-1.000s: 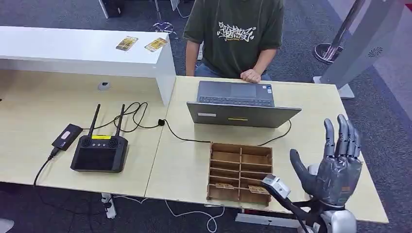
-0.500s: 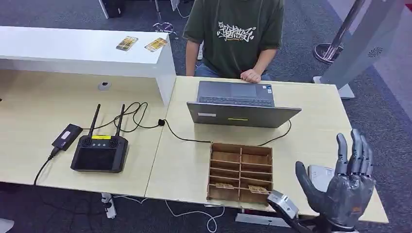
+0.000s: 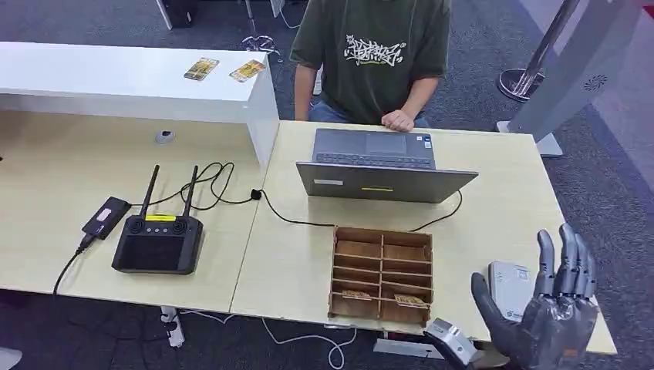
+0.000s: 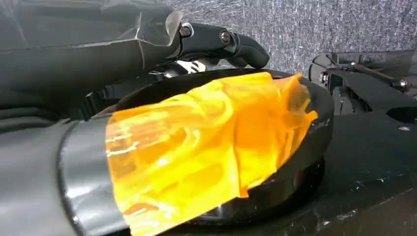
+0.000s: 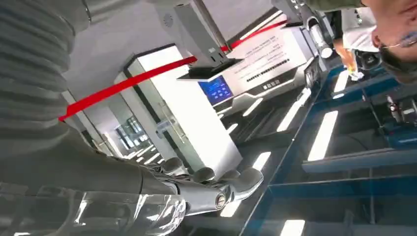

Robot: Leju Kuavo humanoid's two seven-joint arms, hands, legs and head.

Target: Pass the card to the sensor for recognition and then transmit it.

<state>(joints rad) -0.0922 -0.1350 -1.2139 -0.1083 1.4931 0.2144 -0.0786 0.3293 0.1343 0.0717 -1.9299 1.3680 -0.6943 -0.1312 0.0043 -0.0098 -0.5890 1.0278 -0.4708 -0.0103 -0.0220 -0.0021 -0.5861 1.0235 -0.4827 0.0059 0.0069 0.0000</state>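
R hand [image 3: 557,320] hovers wide, holding nothing, fingers up by the sensor [image 3: 509,280] on bench [image 3: 509,208]. Cards [image 3: 406,300] sit in tray [image 3: 381,273], prob next pick. L hand: can't tell.

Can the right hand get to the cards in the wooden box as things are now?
Probably yes. The right hand is open and upright near the table's front edge, and the wooden box is open-topped with its cards in the nearest row; nothing lies between them.

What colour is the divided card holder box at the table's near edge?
Brown, like bare wood: the card holder box shows best in the head view.
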